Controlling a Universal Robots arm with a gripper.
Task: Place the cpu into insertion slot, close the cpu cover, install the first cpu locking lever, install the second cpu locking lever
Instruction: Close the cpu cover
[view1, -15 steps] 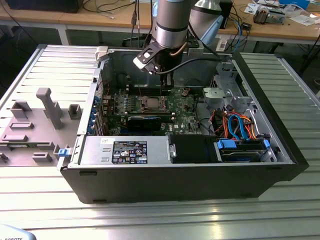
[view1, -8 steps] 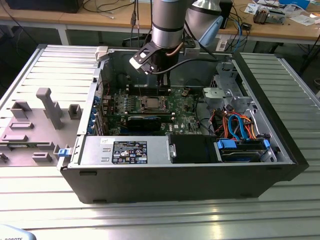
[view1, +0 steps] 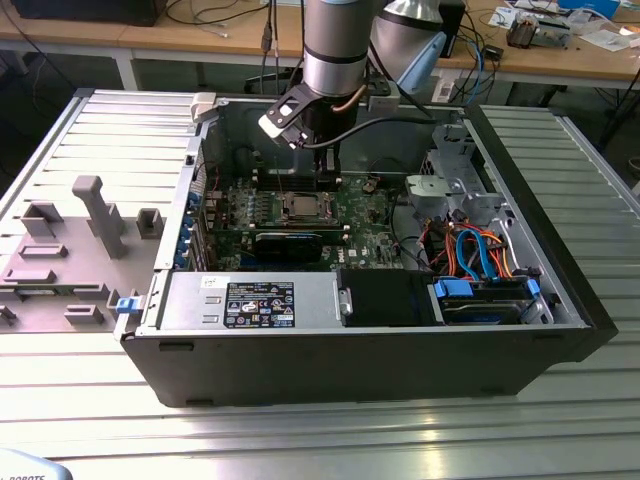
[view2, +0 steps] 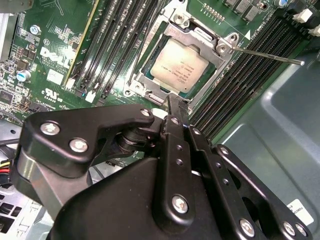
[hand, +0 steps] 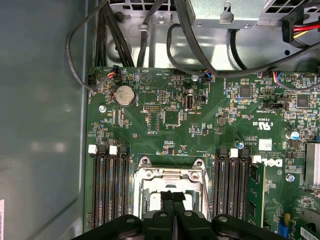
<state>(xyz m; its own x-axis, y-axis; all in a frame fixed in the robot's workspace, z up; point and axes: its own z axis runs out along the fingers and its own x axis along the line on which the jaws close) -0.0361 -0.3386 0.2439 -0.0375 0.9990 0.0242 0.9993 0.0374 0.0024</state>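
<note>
The cpu (view2: 180, 65), a square chip with a silver-grey top, lies in the insertion slot (view1: 300, 207) on the green motherboard. The cpu cover (view2: 145, 75), a silver frame, lies flat around the chip. From one socket corner a thin metal locking lever (view2: 267, 56) sticks out over the black memory slots. My gripper (view2: 176, 106) hangs just above the socket's edge with its black fingers pressed together and nothing between them. In the first wrist view the gripper (hand: 172, 196) overlaps the socket frame (hand: 170, 175). In the exterior view the gripper (view1: 325, 180) hovers behind the socket.
Black memory slots (view2: 250, 65) flank the socket on both sides. A long black card (view1: 290, 243) sits in front of the socket, with a power supply (view1: 265, 300) nearer still. Blue and orange cables (view1: 480, 250) fill the drive bay. A grey fixture (view1: 90, 215) stands outside the case.
</note>
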